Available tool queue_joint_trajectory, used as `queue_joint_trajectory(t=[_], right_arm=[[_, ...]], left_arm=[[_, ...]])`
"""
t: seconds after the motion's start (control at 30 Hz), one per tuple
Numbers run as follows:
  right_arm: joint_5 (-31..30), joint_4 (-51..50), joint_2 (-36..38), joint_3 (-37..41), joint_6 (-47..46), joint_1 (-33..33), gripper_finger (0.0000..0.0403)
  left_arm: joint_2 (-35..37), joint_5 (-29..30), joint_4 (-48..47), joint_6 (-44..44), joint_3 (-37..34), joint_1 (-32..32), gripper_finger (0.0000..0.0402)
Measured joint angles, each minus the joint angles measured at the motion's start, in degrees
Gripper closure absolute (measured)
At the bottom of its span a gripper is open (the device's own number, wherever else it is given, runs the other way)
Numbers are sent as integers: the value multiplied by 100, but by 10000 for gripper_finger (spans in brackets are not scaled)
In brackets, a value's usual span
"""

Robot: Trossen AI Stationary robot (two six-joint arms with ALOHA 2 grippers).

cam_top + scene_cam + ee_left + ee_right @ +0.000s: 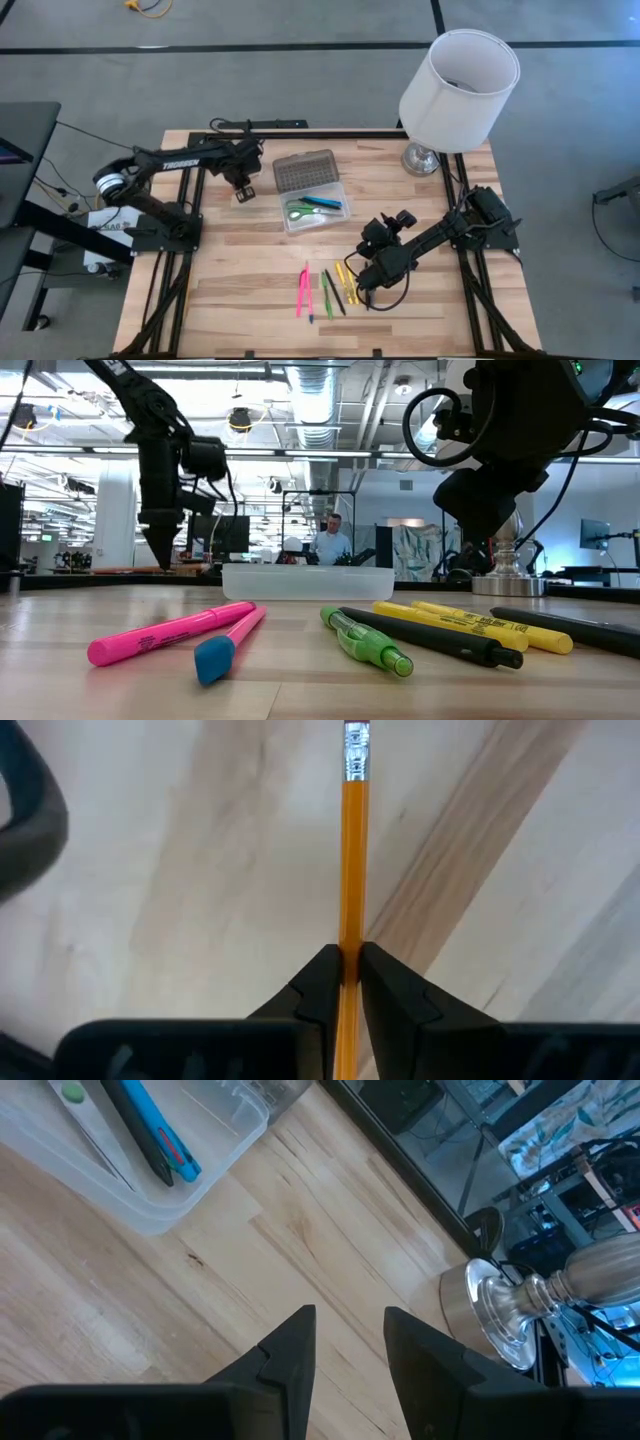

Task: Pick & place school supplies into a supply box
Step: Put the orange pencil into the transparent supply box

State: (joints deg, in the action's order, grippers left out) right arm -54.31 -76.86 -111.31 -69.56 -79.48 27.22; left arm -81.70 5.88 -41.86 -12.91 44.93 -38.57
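High view showed the task partly done. The supply box sat open on the desk, lid folded back, with the green scissors and a blue pen already inside.

Left end effector was just beside the box's left edge, off the lid corner. Left wrist view had its fingers closed tight on an orange pencil, eraser end pointing away over bare wood. So that pencil was in hand but not yet in the box.

Right end effector hung over bare desk behind the loose row of supplies, fingers parted a little and holding nothing. Just beside it on the desk: yellow pens, a green pen, black pens; farther to its left, the pink pen and a blue-tipped one.

Judgement: roughly a third through. Left: drop the pencil, then clear about seven or eight items from the row. Lid unclosed.
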Motion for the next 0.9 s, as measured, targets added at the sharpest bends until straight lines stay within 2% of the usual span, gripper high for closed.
queue_joint_trajectory(t=[0.13,0.27,0.47,0.67,0.9], right_arm=[[-2,0,0,0,0,-7,287],[-2,2,0,0,2,-55,287],[-4,239,0,0,329,-192,287],[-4,566,0,0,812,-314,287],[-22,582,0,0,903,-337,287]], left_arm=[[415,-72,1,93,7,55,368],[700,-398,82,161,7,296,368],[759,-611,451,178,53,861,368],[757,-613,799,340,425,1372,368],[757,-909,2055,672,674,1809,368]])
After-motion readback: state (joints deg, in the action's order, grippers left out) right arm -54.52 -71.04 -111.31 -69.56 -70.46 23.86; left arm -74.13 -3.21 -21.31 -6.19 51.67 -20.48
